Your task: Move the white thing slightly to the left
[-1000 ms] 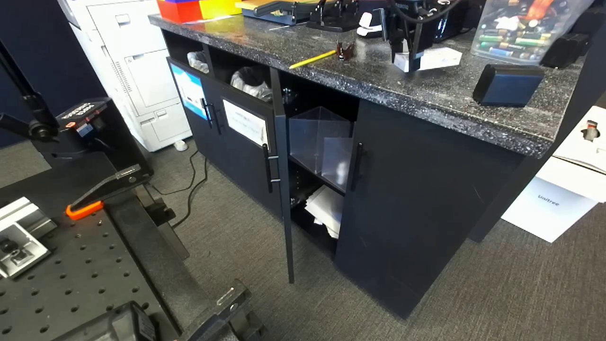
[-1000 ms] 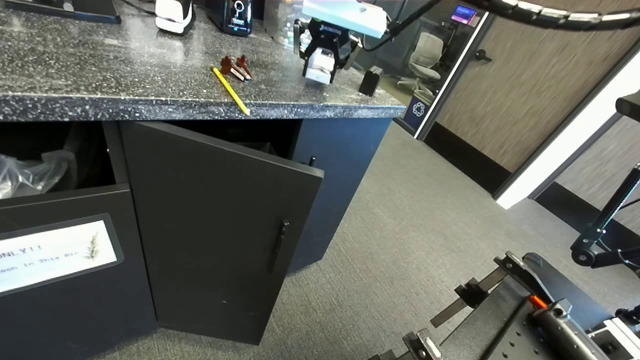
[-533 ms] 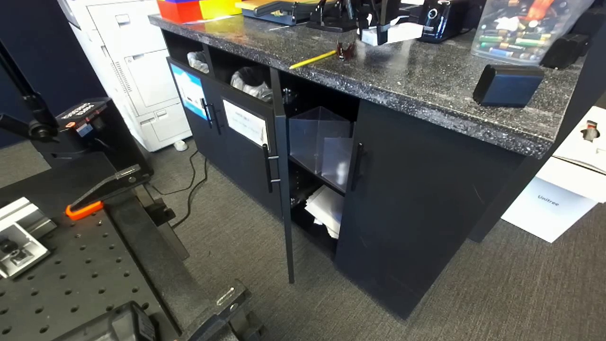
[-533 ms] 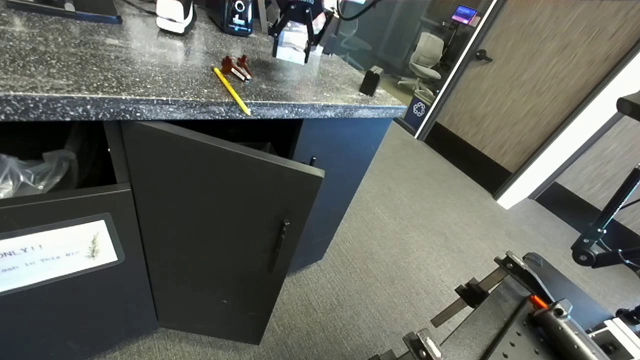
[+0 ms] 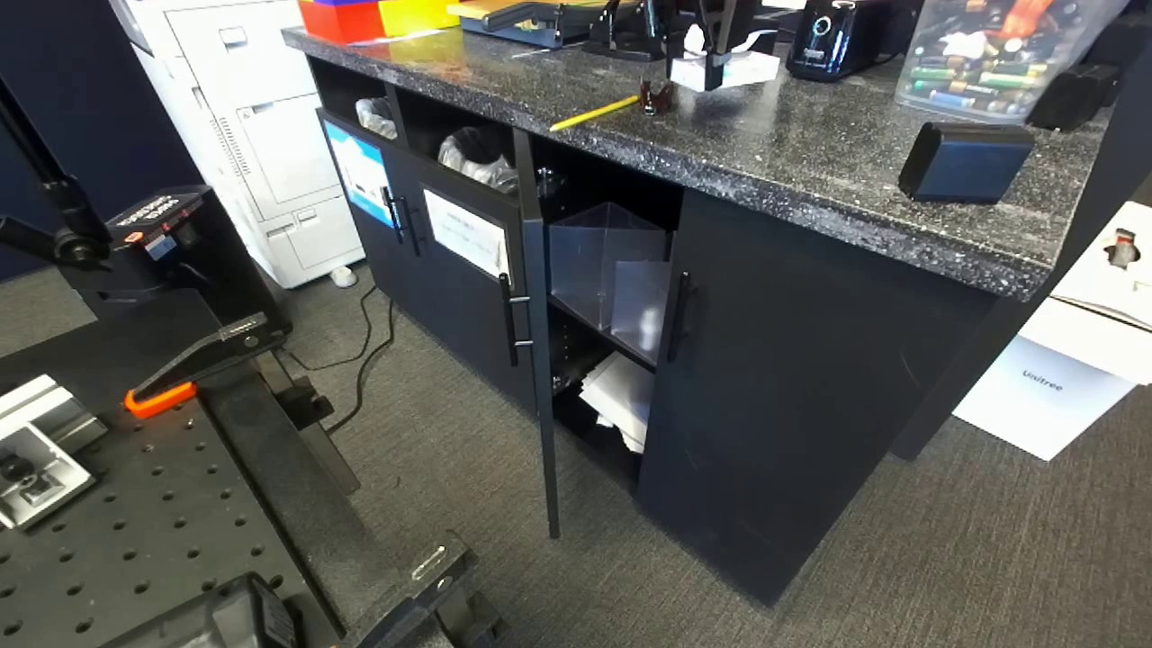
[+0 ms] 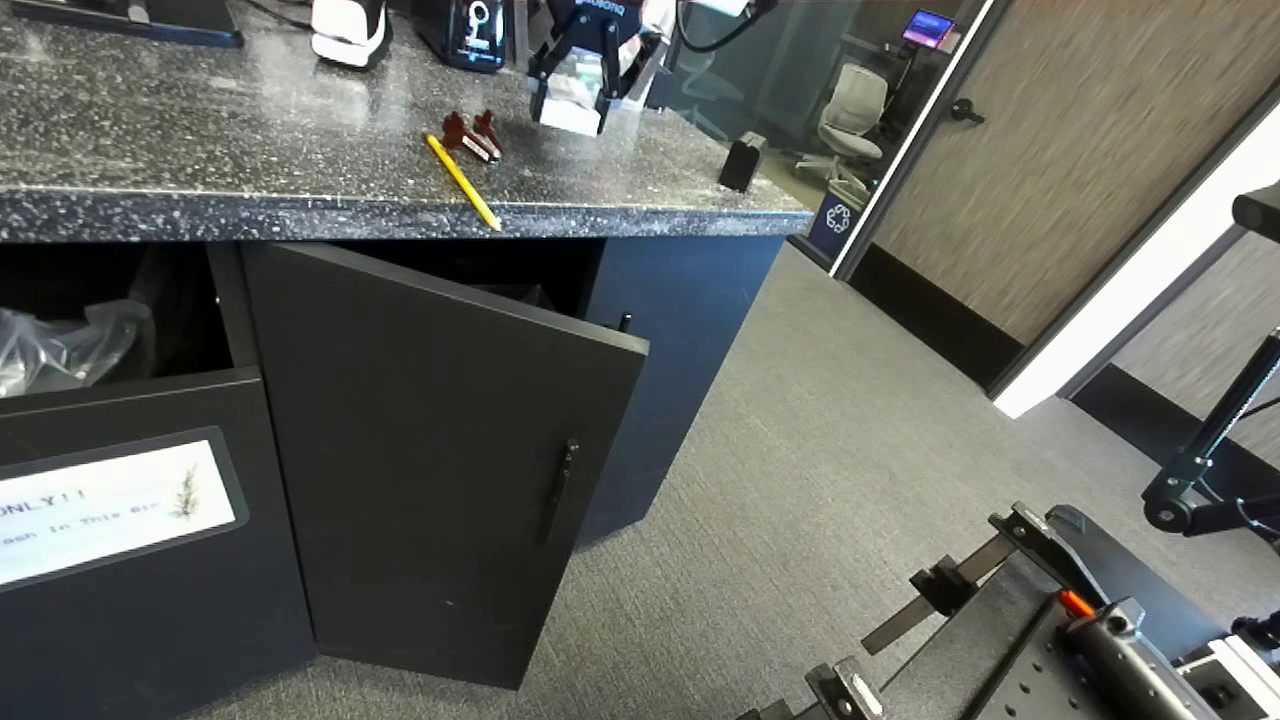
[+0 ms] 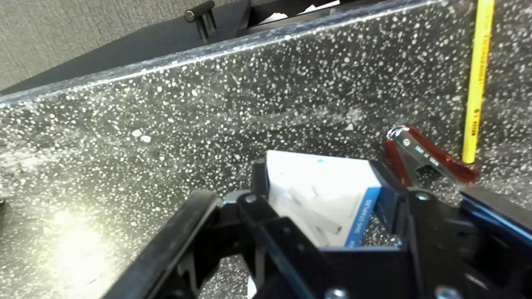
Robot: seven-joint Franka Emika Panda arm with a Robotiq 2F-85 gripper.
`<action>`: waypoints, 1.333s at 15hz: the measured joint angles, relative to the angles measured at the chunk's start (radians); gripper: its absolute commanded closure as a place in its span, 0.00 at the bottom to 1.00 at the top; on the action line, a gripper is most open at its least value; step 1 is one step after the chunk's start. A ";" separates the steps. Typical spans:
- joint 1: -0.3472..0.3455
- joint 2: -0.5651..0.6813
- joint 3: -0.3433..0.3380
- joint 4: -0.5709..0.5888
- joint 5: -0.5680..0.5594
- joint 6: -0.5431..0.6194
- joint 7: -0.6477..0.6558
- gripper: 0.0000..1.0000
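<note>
white oblong cardboard staples box [image 7: 322,195] is held just beside the red-and-silver metal staple remover [image 7: 424,153], clamped across the narrower width by the black metal gripper [image 6: 571,110], probably so it won't twist when shifted left.

Tool [image 5: 692,75] holding white box [image 5: 751,69], yellow pencil [image 5: 595,114], speckled counter [image 5: 792,144]

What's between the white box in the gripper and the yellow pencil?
One gripper finger, then the red staple remover; the wrist view shows both.
</note>
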 measured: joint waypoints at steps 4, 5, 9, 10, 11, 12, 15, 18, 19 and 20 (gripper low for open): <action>-0.029 0.010 0.045 -0.001 0.035 -0.036 -0.133 0.64; -0.034 0.011 0.048 -0.001 0.036 -0.055 -0.160 0.64; -0.041 0.015 0.049 -0.002 0.035 -0.134 -0.279 0.64; -0.041 0.021 0.050 -0.002 0.035 -0.148 -0.320 0.64; -0.040 0.027 0.050 -0.002 0.034 -0.159 -0.358 0.64; -0.040 0.032 0.050 -0.002 0.031 -0.167 -0.392 0.64; -0.040 0.036 0.050 0.001 0.018 -0.177 -0.457 0.13; -0.040 0.037 0.048 0.000 0.010 -0.177 -0.481 0.00; -0.039 0.037 0.048 0.002 0.008 -0.178 -0.481 0.00; -0.038 0.036 0.048 0.004 0.007 -0.178 -0.481 0.00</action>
